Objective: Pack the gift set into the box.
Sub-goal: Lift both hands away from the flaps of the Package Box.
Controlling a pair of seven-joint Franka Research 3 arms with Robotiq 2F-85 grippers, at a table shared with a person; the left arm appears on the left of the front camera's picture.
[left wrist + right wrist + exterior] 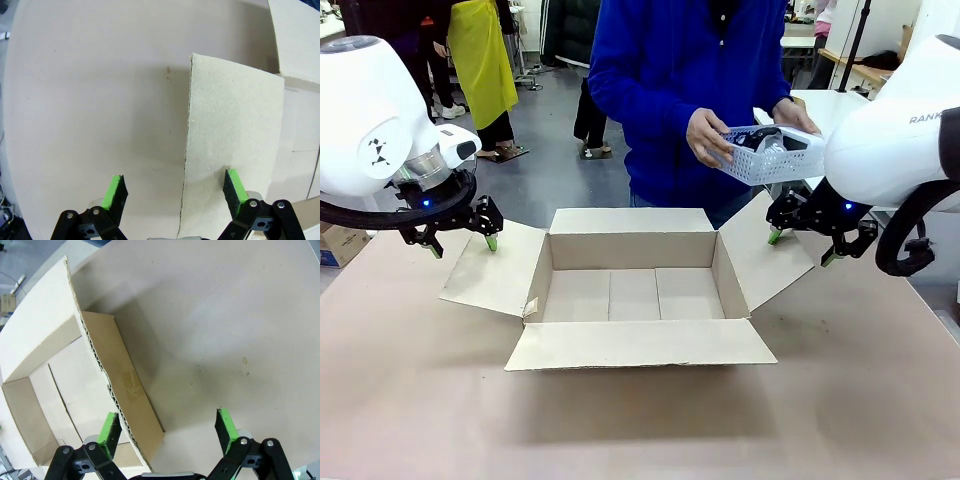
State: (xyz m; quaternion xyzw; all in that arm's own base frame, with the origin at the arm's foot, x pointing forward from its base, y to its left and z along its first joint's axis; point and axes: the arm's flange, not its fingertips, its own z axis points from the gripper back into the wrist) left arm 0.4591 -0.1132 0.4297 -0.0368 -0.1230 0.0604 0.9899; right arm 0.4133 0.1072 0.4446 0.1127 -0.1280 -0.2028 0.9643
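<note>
- Now the brown table (pixel 410 420) spreads beneath both our grippers.
- Between our two grippers sits the box (pixel 630 250), open, with all four flaps folded outward and its floor in plain sight.
- Its left flap (pixel 230 150) slopes out under our left gripper, and its right flap (pixel 120 385) rises toward our right gripper.
- Beyond our right gripper and above it, the gift set (pixel 775 155) is tilted in the air, outside the box and well apart from our left gripper. A person's hands (pixel 708 138) hold the grey mesh tray at both ends.
- Our left gripper (pixel 465 246) hangs with its jaws spread wide and nothing between them. In its wrist view one green pad is over the left flap, the other over the table, and the flap's edge runs between them.
- Our right gripper (pixel 801 247) is likewise spread wide and holds nothing. In its wrist view one pad is at the corrugated edge of the right flap and the other over the table. We cannot tell whether any pad touches the cardboard.
</note>
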